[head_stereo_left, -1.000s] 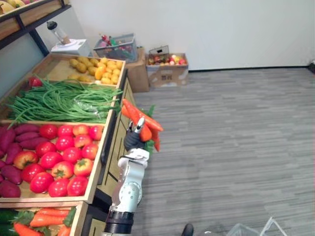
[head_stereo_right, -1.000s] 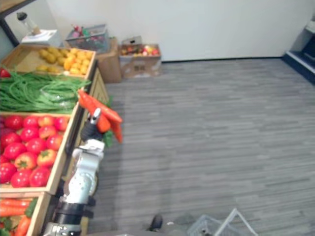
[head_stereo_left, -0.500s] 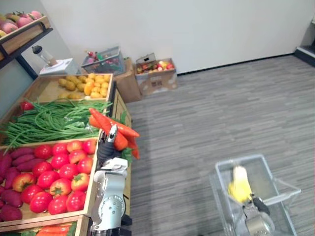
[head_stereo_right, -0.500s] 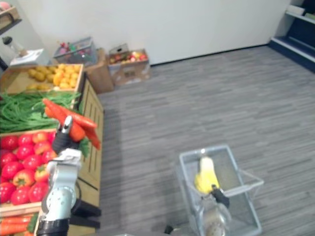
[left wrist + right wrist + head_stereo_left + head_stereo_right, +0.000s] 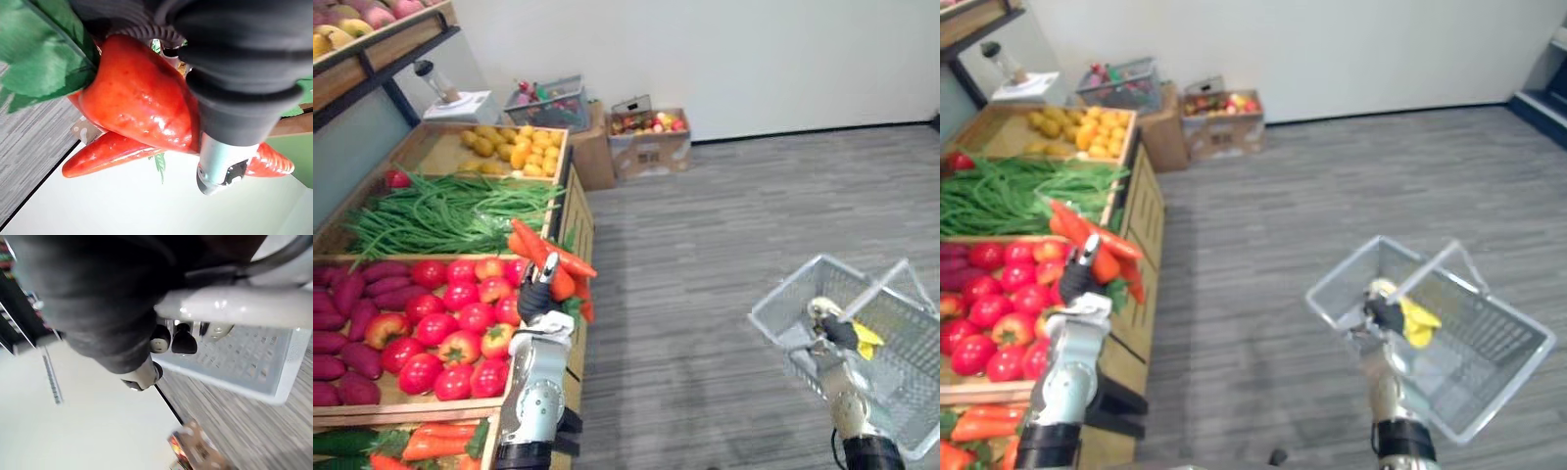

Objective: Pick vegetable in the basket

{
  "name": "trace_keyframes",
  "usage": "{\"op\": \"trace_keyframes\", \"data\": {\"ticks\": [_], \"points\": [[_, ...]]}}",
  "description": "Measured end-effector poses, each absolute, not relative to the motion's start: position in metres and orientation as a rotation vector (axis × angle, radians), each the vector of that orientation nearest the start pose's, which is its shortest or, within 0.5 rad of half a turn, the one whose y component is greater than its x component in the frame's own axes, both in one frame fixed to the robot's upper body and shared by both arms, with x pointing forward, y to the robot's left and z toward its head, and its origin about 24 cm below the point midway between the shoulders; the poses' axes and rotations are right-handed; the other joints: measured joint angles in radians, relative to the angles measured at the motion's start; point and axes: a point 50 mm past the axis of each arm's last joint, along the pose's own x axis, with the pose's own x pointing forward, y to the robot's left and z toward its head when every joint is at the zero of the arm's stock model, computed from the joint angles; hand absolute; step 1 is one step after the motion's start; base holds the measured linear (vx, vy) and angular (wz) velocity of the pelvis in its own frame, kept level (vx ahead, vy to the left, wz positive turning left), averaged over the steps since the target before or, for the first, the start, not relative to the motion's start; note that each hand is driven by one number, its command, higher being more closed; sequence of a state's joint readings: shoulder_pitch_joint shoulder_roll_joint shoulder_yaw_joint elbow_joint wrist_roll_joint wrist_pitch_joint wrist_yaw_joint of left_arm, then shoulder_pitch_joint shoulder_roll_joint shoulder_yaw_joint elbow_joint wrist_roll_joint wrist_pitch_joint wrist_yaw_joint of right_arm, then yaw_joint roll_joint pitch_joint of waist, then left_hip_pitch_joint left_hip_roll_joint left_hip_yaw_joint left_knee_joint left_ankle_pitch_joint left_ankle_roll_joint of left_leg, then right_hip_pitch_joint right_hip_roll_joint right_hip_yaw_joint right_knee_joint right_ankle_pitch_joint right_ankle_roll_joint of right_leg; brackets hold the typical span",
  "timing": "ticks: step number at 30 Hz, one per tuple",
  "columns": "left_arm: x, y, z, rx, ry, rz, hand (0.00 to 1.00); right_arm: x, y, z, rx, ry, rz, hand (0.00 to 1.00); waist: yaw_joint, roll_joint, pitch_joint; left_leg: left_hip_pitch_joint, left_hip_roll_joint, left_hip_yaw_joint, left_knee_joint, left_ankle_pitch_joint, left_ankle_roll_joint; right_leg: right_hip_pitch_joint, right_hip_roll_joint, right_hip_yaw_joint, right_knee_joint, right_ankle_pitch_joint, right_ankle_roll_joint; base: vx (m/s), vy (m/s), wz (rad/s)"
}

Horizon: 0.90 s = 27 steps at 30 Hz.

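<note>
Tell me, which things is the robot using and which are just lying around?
For the job: carrots in the left hand; wire basket in the right hand.
Just lying about: tomatoes, green beans, yellow fruit, cardboard box on the floor.

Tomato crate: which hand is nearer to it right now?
Left. The left hand, gripping carrots, is at the aisle-side edge of the tomato crate. The right hand holds the wire basket far across the floor.

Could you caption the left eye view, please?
Left robot hand clutches orange leafy carrots; right robot hand holds a clear mesh basket.
</note>
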<state>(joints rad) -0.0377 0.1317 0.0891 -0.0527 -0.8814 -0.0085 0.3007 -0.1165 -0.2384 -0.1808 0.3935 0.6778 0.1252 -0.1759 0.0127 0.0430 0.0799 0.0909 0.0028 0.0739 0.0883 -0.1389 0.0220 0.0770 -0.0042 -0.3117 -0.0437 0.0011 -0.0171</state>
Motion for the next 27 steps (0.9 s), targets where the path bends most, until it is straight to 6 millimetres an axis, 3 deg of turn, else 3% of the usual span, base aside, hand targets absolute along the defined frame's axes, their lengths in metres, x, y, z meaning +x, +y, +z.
{"op": "trace_keyframes", "data": {"ticks": [5,11,16,22,27], "points": [[0.268,0.192,0.058,-0.735,0.017,0.263,1.00,0.275,-0.219,-0.021,0.439,0.449,-0.194,1.00,0.021,0.000,0.000,-0.006,-0.018,-0.032,-0.001,0.014,0.012,0.019,-0.013,-0.029,-0.031,0.027,0.006,-0.05,0.059,0.20],[0.272,0.187,0.051,-0.719,0.058,0.249,1.00,0.301,-0.204,-0.001,0.418,0.403,-0.048,1.00,0.050,-0.008,0.004,-0.023,-0.031,-0.054,-0.007,0.030,0.021,0.019,-0.022,-0.044,-0.061,0.065,0.009,-0.09,0.033,0.09],[0.276,0.183,0.054,-0.717,0.057,0.230,1.00,0.303,-0.187,-0.001,0.441,0.416,0.102,1.00,0.072,-0.025,0.007,-0.030,-0.039,-0.073,-0.016,0.048,0.021,0.018,-0.030,-0.068,-0.061,0.068,0.012,-0.06,0.001,0.14],[0.277,0.179,0.052,-0.711,0.070,0.210,1.00,0.299,-0.159,-0.004,0.473,0.465,0.330,1.00,0.078,-0.053,0.006,-0.036,-0.044,-0.088,-0.019,0.057,0.021,0.017,-0.036,-0.084,-0.061,0.071,0.016,-0.01,0.003,0.08],[0.277,0.172,0.052,-0.677,0.073,0.177,1.00,0.289,-0.138,-0.014,0.444,0.561,0.474,1.00,0.077,-0.058,0.006,-0.036,-0.048,-0.089,-0.021,0.057,0.021,0.017,-0.040,-0.085,-0.060,0.075,0.022,0.02,0.012,0.01]]}}
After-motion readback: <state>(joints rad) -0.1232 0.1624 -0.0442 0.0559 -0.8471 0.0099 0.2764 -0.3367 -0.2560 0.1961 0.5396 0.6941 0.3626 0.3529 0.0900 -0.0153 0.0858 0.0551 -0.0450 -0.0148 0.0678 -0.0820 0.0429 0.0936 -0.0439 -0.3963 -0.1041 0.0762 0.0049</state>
